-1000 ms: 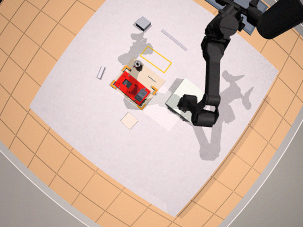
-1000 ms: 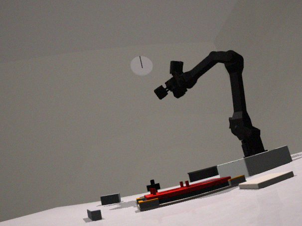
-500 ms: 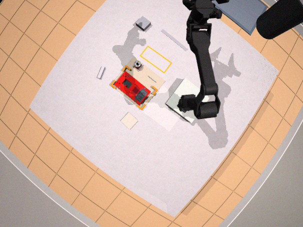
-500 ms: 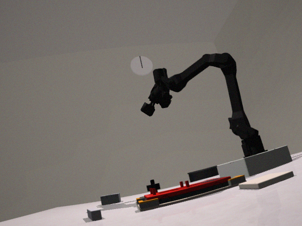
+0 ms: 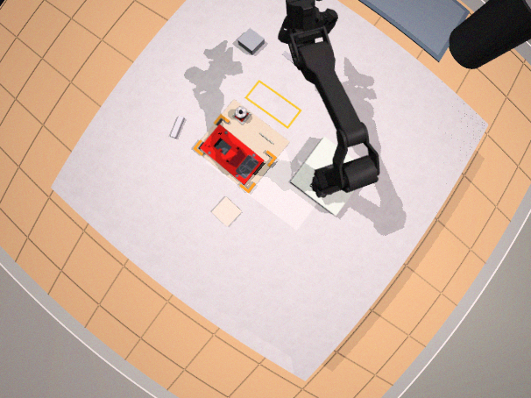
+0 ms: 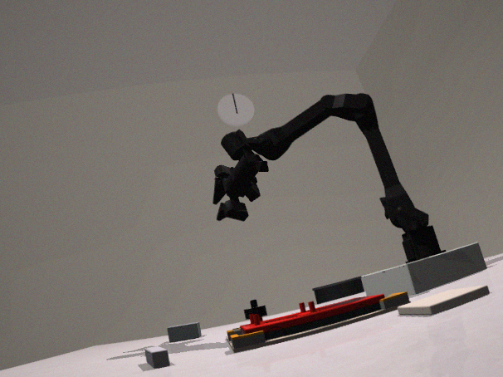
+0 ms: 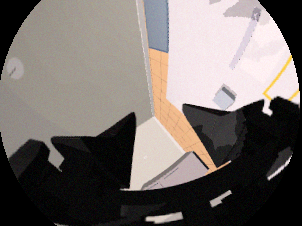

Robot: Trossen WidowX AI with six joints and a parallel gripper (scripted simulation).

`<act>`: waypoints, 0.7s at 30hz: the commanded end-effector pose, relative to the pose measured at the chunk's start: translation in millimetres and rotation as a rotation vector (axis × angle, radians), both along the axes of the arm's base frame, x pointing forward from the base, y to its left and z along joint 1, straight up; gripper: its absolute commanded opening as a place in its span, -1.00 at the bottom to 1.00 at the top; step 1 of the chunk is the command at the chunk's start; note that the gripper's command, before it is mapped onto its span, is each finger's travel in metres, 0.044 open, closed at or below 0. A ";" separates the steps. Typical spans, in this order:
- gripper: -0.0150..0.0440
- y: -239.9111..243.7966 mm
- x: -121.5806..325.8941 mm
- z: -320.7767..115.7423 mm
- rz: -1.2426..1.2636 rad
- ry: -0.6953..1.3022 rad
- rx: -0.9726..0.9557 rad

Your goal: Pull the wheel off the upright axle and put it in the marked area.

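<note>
On the bench (image 5: 155, 238), the wheel (image 5: 240, 113) sits on its upright axle at the corner of the red fixture (image 5: 230, 152), just left of the yellow marked area (image 5: 272, 103). Right of the wheel and high above it, the gripper (image 6: 228, 202) hangs in the air with its fingers partly apart and nothing between them, well apart from the wheel.
</note>
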State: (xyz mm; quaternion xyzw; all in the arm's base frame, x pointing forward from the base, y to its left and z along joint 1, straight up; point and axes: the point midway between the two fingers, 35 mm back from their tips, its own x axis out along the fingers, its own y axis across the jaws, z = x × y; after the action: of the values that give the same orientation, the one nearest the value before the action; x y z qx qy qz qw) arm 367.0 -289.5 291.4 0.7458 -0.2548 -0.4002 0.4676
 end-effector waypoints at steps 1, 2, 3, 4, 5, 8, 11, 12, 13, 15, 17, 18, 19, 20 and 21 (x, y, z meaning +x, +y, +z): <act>0.53 35.0 24.3 -35.5 0.153 0.165 0.057; 0.53 43.3 28.4 -43.2 0.186 0.199 0.070; 0.53 51.8 32.1 -50.8 0.219 0.234 0.083; 0.53 60.5 35.4 -58.3 0.252 0.268 0.095; 0.53 69.3 38.3 -65.7 0.286 0.303 0.107; 0.53 95.5 44.5 -88.8 0.389 0.419 0.143; 0.53 122.8 46.7 -111.7 0.497 0.544 0.179; 0.53 132.0 46.6 -118.9 0.534 0.585 0.191; 0.53 141.3 46.1 -126.0 0.570 0.626 0.203; 0.53 159.8 43.8 -139.2 0.644 0.706 0.227; 0.53 179.0 39.8 -152.0 0.720 0.790 0.252; 0.53 189.0 37.1 -158.2 0.760 0.833 0.265; 0.53 198.9 33.9 -164.2 0.800 0.876 0.279; 0.53 208.7 30.3 -169.7 0.840 0.919 0.292; 0.53 218.3 26.4 -174.9 0.880 0.961 0.306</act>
State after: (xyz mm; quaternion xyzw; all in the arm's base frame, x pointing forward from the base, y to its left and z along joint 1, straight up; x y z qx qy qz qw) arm 404.4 -106.2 136.2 0.6227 0.2742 -0.4946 0.5408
